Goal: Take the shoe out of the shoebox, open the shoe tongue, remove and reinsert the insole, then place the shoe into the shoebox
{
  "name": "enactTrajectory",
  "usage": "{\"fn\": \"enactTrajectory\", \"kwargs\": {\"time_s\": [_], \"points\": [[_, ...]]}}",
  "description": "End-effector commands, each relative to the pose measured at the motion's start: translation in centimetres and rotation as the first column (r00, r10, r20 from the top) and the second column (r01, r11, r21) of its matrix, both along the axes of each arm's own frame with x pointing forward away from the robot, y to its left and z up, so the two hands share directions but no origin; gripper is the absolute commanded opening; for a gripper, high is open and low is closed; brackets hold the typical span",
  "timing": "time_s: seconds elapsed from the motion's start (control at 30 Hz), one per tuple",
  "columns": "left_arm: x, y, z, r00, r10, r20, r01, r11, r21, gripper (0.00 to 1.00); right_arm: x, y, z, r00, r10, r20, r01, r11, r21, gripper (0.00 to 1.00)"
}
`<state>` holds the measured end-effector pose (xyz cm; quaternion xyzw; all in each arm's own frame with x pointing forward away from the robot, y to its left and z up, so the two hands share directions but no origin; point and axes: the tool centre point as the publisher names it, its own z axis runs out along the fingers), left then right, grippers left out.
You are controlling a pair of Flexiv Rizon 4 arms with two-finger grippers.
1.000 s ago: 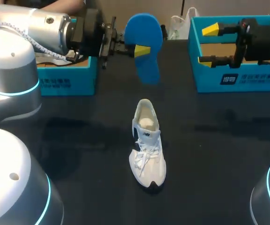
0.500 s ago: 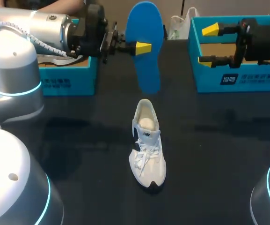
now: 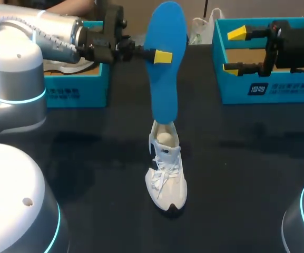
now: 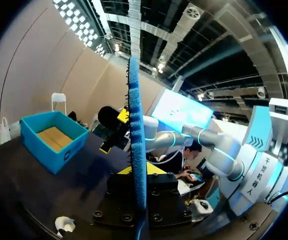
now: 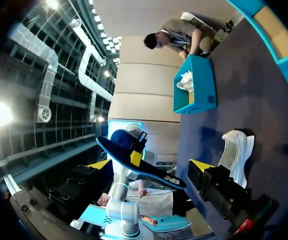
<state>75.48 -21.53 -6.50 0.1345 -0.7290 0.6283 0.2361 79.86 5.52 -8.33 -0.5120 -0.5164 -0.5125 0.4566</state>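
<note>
A blue insole [image 3: 165, 63] hangs upright over the black table, its lower end just above the heel opening of the white shoe [image 3: 166, 168]. My left gripper [image 3: 159, 56] is shut on the insole near its upper half. From the left wrist the insole [image 4: 136, 135] shows edge-on, pinched in that gripper [image 4: 138, 172], and the shoe [image 4: 64, 225] lies below. My right gripper [image 3: 233, 50] stands open and holds nothing, over the right blue shoebox [image 3: 278, 89]. The right wrist view shows its gripper [image 5: 150, 166], the insole [image 5: 148, 170] and the shoe [image 5: 236, 150].
A second blue box [image 3: 75, 90] with a white shoe inside stands at the back left, under my left arm. The right shoebox [image 4: 54, 137] has a brown floor showing. Dark tabletop [image 3: 246, 174] lies to both sides of the shoe.
My left gripper has turned the insole from a foreshortened pose to hanging full length and shifted it slightly right, so its lower end now reaches the shoe's opening. The right arm has not moved.
</note>
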Motion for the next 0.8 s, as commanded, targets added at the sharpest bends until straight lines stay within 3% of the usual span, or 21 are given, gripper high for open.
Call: {"fn": "enactTrajectory", "kwargs": {"time_s": [0.03, 0.5, 0.57, 0.8], "points": [[0.7, -0.3, -0.1, 0.767, 0.1, -0.634, 0.018, 0.984, 0.177, 0.0, 0.1, 0.0, 0.0, 1.0, 0.0, 0.0, 0.0, 1.0, -0.001, 1.0], [1.9, -1.6, -2.9, 0.474, 0.136, -0.87, -0.048, 0.99, 0.129, 0.0, 0.1, 0.0, 0.0, 1.0, 0.0, 0.0, 0.0, 1.0, -0.001, 1.0], [2.2, -1.8, -3.0, 0.399, 0.14, -0.906, -0.07, 0.99, 0.122, 0.0, 0.1, 0.0, 0.0, 1.0, 0.0, 0.0, 0.0, 1.0, -0.001, 1.0], [3.1, -2.8, -3.8, 0.344, 0.141, -0.928, -0.14, 0.985, 0.097, 0.0, 0.1, 0.0, 0.0, 1.0, 0.0, 0.0, 0.0, 1.0, -0.001, 1.0]]}}
